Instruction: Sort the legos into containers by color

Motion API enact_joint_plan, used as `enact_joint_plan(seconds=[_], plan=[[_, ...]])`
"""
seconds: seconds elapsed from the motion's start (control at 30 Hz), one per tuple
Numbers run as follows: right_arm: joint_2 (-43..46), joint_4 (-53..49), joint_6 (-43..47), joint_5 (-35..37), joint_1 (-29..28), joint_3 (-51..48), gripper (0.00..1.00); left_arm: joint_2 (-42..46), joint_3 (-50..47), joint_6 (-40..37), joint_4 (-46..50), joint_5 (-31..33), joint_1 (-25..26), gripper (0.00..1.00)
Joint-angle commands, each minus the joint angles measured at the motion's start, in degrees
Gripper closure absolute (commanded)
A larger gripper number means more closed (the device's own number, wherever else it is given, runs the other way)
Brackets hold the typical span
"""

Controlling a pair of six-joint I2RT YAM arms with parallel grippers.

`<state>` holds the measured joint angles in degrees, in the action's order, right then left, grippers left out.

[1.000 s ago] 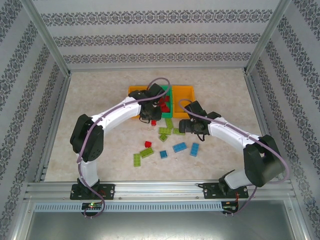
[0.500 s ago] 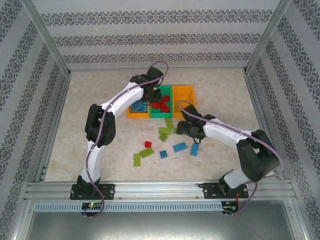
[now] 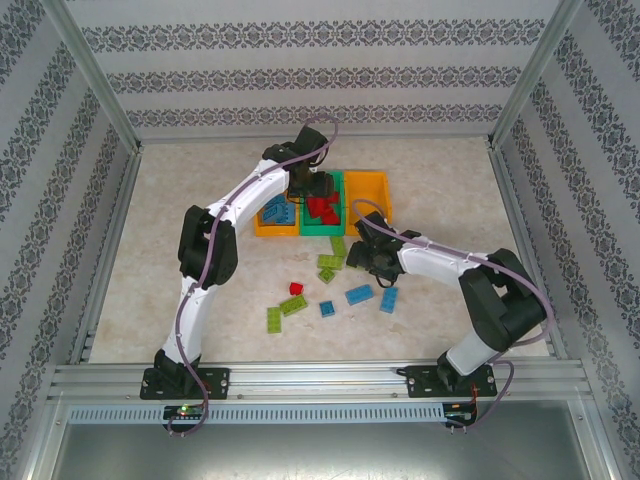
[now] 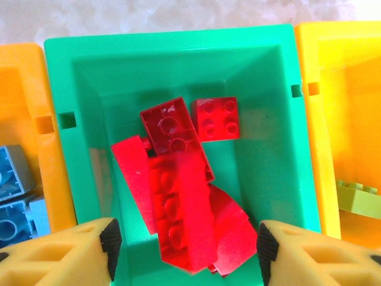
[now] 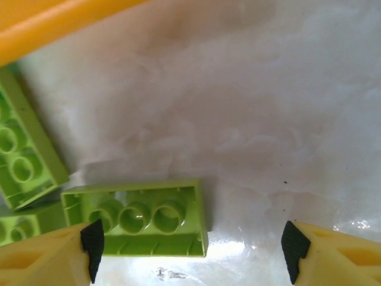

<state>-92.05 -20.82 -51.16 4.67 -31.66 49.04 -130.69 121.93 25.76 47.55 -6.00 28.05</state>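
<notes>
- While the left gripper (image 4: 184,244) hangs over the green bin (image 4: 166,39), its jaws stand wide, gripping nothing; red legos (image 4: 178,196) are piled inside.
- Right gripper (image 5: 187,244) low over table (image 5: 268,119), jaws wide, empty; lime lego (image 5: 140,217) lies hollow side up, off-centre, one end at a fingertip.
- Risk: closing off-centre may shove or flip it, or snag the neighbouring lime lego (image 5: 24,155).
- Risk: red pile sits high; a brick dropped on it could bounce out.

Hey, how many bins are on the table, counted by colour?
Orange bins: 2
Green bin: 1
Total: 3
</notes>
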Motion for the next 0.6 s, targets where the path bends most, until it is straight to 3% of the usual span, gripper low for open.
enact_joint_plan(seconds=[0.0,0.23,0.47,0.57], plan=[[-1.79,-1.25,-1.45,0.38,-0.47,1.77,0.23,4.13,-3.98,-0.12,-0.86,-0.68,-0.54,0.29],[-0.60,-3.74,-1.60,1.15,0.37,-1.43,0.31,13.70,-15.07,-1.12,-5.98,-0.43,-0.49,0.15],[8.04,-5.59,-3.27,1.03,-1.52,-5.90,0.35,19.89,-23.61,-1.06,-8.06,-0.64,-0.53,0.14],[10.21,-9.46,-0.05,2.77,-2.91,-3.59,0.30,20.88,-25.56,-1.07,-7.69,-0.43,-0.53,0.13]])
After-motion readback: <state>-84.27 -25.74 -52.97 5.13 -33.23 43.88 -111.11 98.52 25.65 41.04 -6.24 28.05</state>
